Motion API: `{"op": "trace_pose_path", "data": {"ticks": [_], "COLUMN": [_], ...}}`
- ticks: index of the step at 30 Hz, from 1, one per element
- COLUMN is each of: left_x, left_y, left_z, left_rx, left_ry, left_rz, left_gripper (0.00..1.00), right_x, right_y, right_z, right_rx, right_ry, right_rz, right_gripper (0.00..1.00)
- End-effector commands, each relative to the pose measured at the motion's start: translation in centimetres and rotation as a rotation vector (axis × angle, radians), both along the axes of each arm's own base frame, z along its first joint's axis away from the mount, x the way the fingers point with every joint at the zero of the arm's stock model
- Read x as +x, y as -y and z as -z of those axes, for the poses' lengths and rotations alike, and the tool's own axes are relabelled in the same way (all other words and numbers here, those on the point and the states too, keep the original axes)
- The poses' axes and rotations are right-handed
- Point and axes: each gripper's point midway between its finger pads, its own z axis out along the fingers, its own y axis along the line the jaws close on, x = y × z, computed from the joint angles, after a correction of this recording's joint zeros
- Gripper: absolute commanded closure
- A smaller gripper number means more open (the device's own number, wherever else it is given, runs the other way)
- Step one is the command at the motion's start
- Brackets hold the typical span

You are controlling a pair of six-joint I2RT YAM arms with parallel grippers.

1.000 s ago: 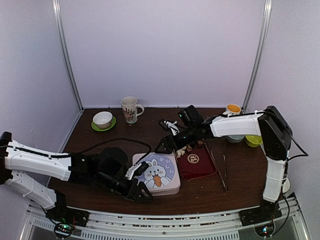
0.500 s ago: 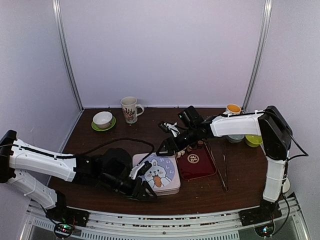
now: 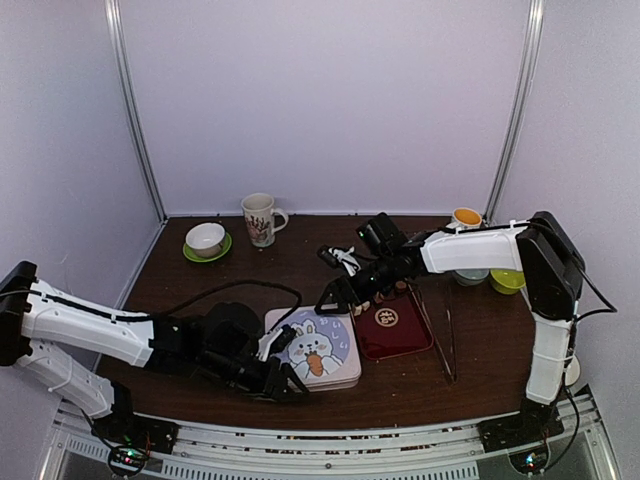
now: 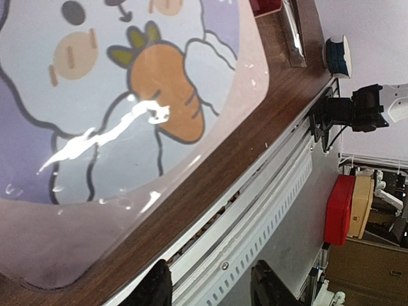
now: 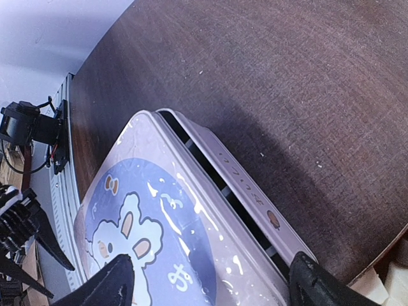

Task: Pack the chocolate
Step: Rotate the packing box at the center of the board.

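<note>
A pastel tin with a bunny lid [image 3: 318, 352] lies near the table's front edge. In the right wrist view the lid [image 5: 146, 236] sits shifted off the tin's base [image 5: 248, 191], leaving a dark gap. My right gripper [image 3: 333, 297] hangs open over the tin's far edge, fingers spread wide to either side of the lid [image 5: 213, 285]. My left gripper [image 3: 283, 385] is low at the tin's near edge, open with nothing between its fingers [image 4: 210, 288], which point past the table rim. Small pieces of chocolate [image 3: 372, 298] lie beside a dark-red tray [image 3: 392, 328].
Metal tongs [image 3: 447, 335] lie right of the tray. At the back stand a mug [image 3: 262, 218], a white bowl on a green saucer [image 3: 206, 240], a yellow-filled cup [image 3: 466, 217] and a green bowl [image 3: 507, 281]. The metal table rail [image 4: 255, 210] runs just below the tin.
My left gripper has slid a little to the right along the tin's near edge and narrowed slightly. The right gripper has barely moved.
</note>
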Motion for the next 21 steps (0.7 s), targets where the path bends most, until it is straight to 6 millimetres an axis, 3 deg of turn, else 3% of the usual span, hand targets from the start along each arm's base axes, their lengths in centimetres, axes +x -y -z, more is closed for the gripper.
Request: {"op": "trace_pose_path", "data": {"ticks": [1, 6, 12, 21], "left_x": [1.3, 2.1, 5.1, 8.5], "left_y": [0.0, -0.7, -2.3, -4.5], "left_z": [0.2, 1.0, 2.8, 2.9], "left_rx": [-0.026, -0.014, -0.010, 0.038], "left_ry": [0.014, 0.015, 0.042, 0.112], "left_rz": [-0.054, -0.089, -0.224, -0.338], "left_gripper": [0.55, 0.55, 0.58, 0.58], "right_x": [-0.6, -0.8, -0.5, -0.5], "right_y": [0.7, 1.1, 2.1, 3.4], "right_z": [0.6, 0.6, 0.7, 0.4], "right_rx": [-0.029, -0.032, -0.033, -0.028], "right_ry": [-0.020, -0.023, -0.024, -0.024], "right_rz": [0.000, 0.004, 0.043, 0.082], "right_gripper": [0.16, 0.16, 0.17, 0.18]}}
